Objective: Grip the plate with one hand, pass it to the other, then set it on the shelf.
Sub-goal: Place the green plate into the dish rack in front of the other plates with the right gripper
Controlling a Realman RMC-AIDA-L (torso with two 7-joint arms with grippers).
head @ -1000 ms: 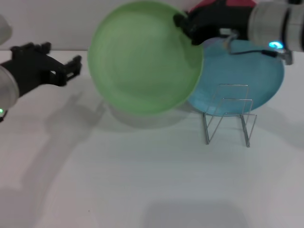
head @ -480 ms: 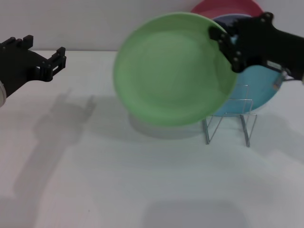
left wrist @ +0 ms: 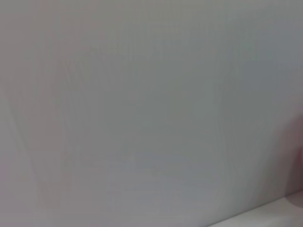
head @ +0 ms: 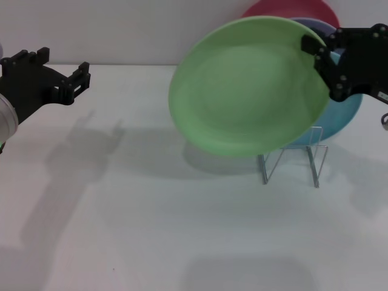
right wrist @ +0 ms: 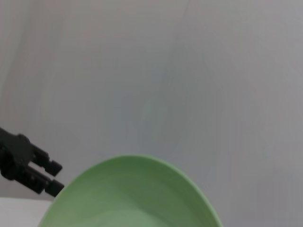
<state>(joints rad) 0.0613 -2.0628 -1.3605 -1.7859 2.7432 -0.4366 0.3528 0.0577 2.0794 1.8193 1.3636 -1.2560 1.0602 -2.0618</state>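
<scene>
The light-green plate [head: 251, 88] hangs tilted in the air above the table, its lower edge just over the left side of the wire shelf [head: 293, 154]. My right gripper [head: 324, 63] is shut on the plate's right rim, at the right of the head view. The plate's top edge also shows in the right wrist view [right wrist: 132, 194]. My left gripper [head: 79, 79] is open and empty at the far left, well clear of the plate. It shows small in the right wrist view [right wrist: 45, 177]. The left wrist view shows mostly blank wall, with a bit of the table and a reddish edge at the lower right.
A turquoise plate [head: 345, 115] leans behind the shelf at the back right, with a lavender plate [head: 318, 25] and a red plate [head: 285, 9] behind it. The white table [head: 182, 230] spreads in front and to the left.
My right gripper has carried the green plate to the right, from the middle of the table to over the shelf. My left gripper has drawn back a little to the left.
</scene>
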